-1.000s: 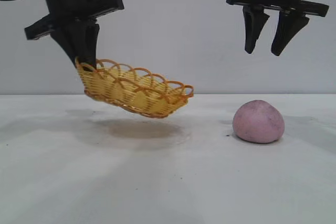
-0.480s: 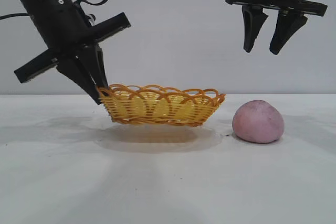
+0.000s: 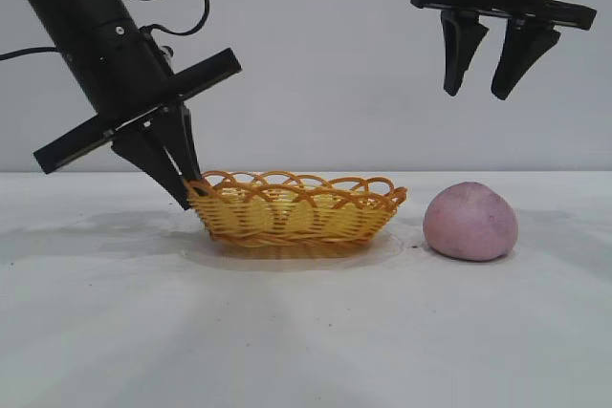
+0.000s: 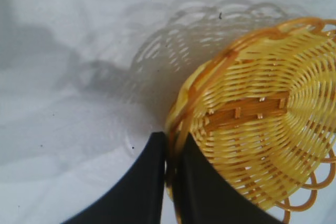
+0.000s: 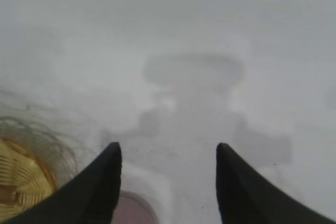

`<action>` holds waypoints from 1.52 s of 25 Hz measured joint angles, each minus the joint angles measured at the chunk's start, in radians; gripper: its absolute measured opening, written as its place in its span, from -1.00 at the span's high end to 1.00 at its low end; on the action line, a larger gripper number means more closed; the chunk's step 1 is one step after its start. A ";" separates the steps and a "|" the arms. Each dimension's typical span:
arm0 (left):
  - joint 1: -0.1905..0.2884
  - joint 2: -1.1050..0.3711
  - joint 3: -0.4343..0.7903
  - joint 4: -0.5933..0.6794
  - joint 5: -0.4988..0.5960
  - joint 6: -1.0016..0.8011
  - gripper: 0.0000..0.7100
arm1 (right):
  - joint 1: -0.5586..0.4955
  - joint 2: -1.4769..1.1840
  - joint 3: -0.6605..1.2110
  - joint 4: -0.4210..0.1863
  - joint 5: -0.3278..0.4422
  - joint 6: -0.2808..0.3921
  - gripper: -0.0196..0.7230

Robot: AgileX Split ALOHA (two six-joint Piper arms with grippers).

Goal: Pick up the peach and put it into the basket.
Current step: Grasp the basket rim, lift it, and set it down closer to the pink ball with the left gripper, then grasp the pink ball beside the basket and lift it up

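The yellow wicker basket point(image 3: 296, 209) with an orange looped rim rests level on the white table, left of the middle. My left gripper point(image 3: 191, 190) is shut on the basket's left rim; in the left wrist view its jaws point(image 4: 170, 153) pinch the rim of the basket point(image 4: 262, 129). The pink-mauve peach point(image 3: 470, 222) sits on the table just right of the basket, apart from it. My right gripper point(image 3: 486, 91) hangs open and empty high above the peach. In the right wrist view a sliver of the peach point(image 5: 134, 211) shows below the open gripper point(image 5: 168, 150), with the basket point(image 5: 21, 177) to one side.
The white table point(image 3: 306, 332) stretches bare in front of the basket and peach. A plain grey wall stands behind.
My left gripper has swung the tilted, lifted basket down and rightward until it sits level on the table near the peach. The right gripper and peach have not moved.
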 joint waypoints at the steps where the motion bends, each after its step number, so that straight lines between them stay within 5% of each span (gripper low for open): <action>1: 0.000 0.000 0.000 0.000 0.000 0.000 1.00 | 0.000 0.000 0.000 0.000 0.000 0.000 -0.05; 11: 0.000 0.000 0.000 -0.002 0.051 0.000 -0.20 | 0.000 0.000 0.000 0.000 -0.004 0.000 -0.05; 19: 0.000 -0.067 0.000 0.112 0.108 0.017 -0.22 | 0.000 0.000 0.000 0.000 -0.004 0.000 -0.05; 32: 0.002 -0.118 -0.079 0.621 0.250 -0.021 -0.22 | 0.000 0.000 0.000 0.000 -0.002 0.000 -0.05; 38: 0.100 -0.118 -0.079 0.691 0.313 -0.027 -0.22 | 0.000 0.000 0.000 0.000 -0.002 0.000 -0.05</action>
